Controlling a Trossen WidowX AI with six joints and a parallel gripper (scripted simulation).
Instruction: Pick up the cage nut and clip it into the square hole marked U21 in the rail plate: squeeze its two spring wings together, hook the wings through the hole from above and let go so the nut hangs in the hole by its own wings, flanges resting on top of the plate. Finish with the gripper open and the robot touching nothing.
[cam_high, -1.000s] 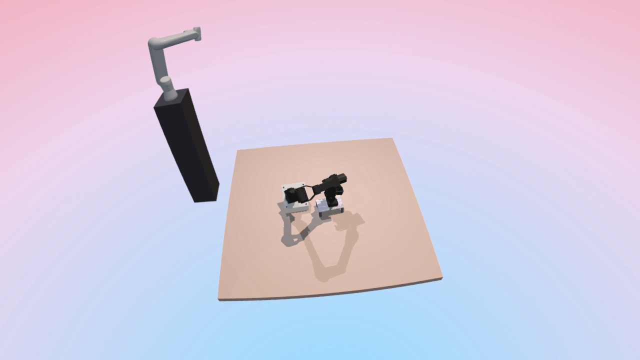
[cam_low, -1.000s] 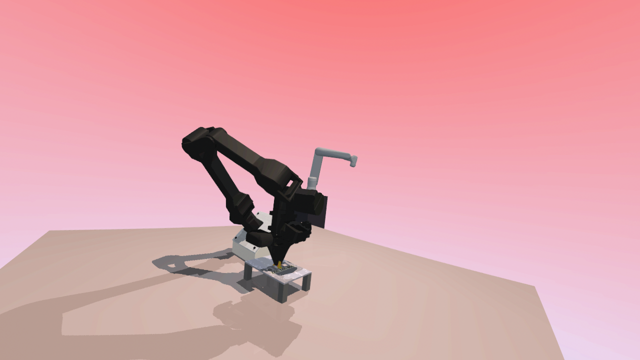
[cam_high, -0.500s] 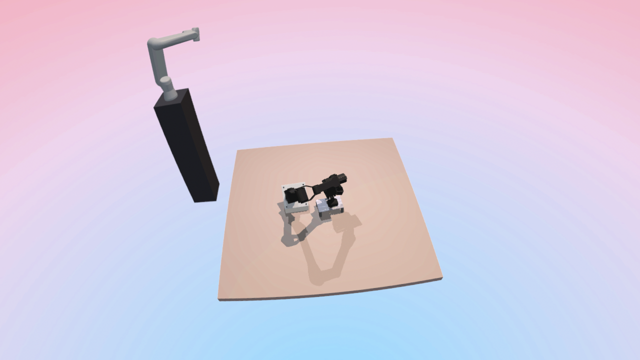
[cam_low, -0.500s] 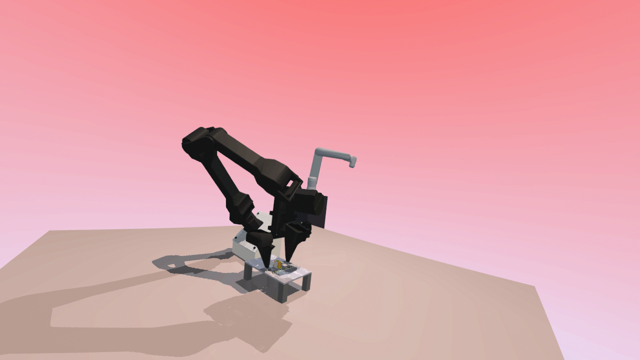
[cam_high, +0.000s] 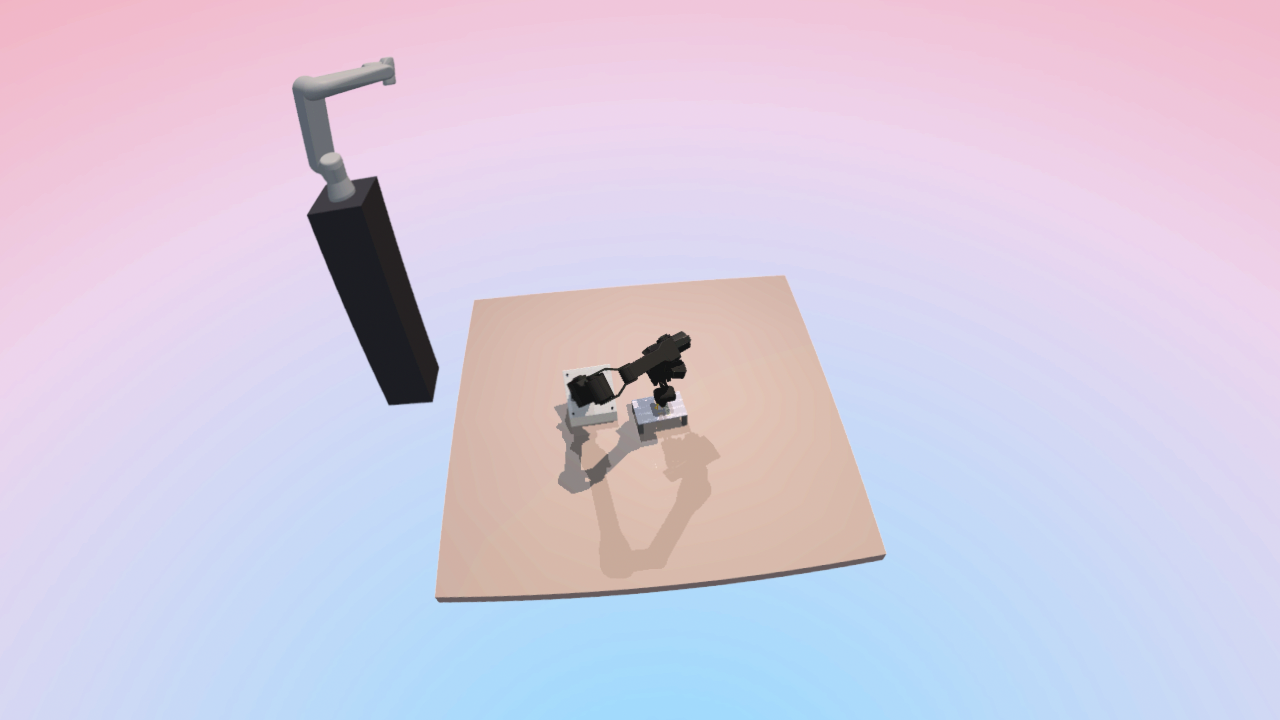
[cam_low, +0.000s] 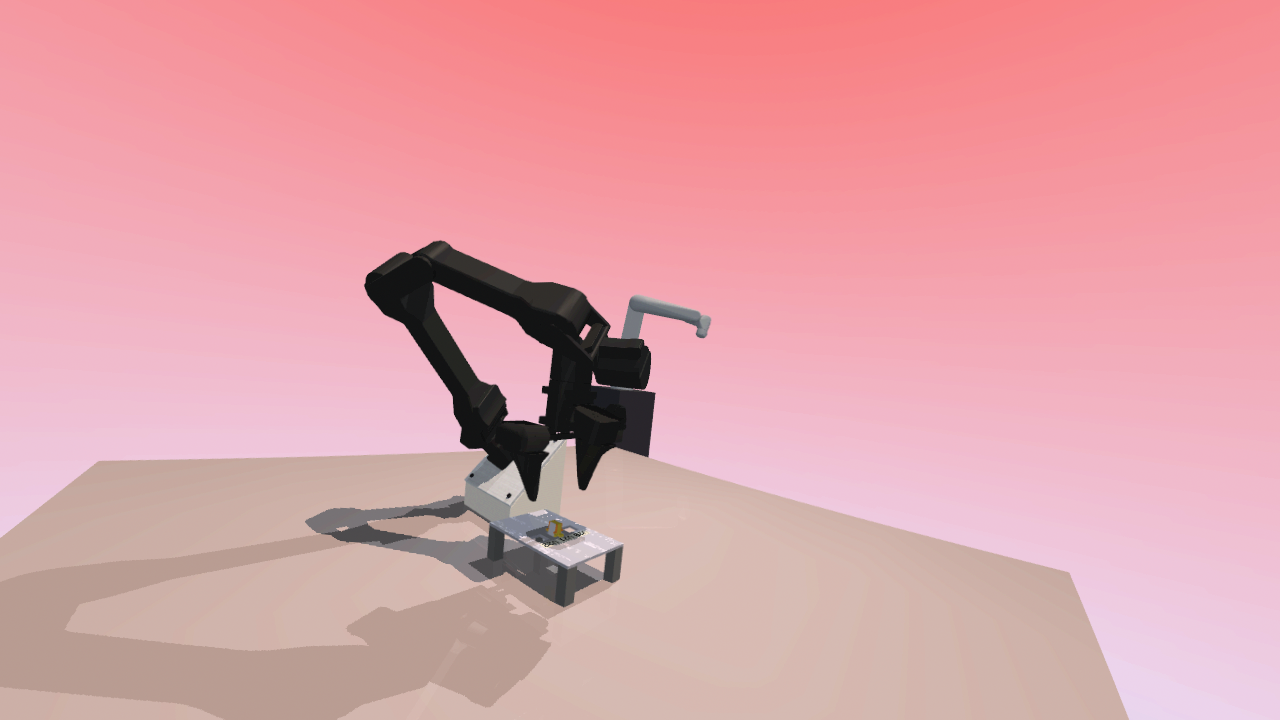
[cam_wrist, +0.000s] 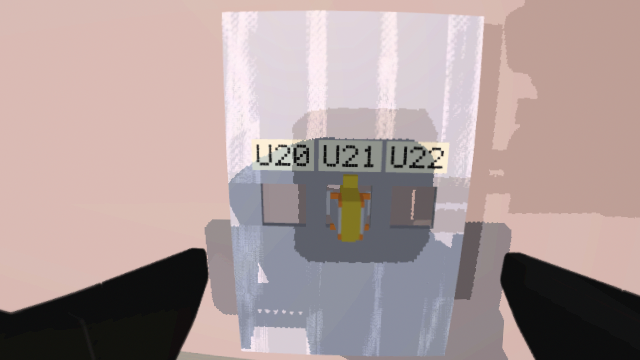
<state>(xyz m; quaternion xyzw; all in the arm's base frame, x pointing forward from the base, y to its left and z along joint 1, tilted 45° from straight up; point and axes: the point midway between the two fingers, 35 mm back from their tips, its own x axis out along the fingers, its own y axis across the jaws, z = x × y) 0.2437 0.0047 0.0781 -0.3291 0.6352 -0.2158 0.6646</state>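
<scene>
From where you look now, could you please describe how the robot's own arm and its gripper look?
The arm is matte black, with long angular links and bulky, rounded joints. The gripper is black too, with two wedge-shaped fingers that narrow to blunt tips. I see no marking or loose cable on either.
</scene>
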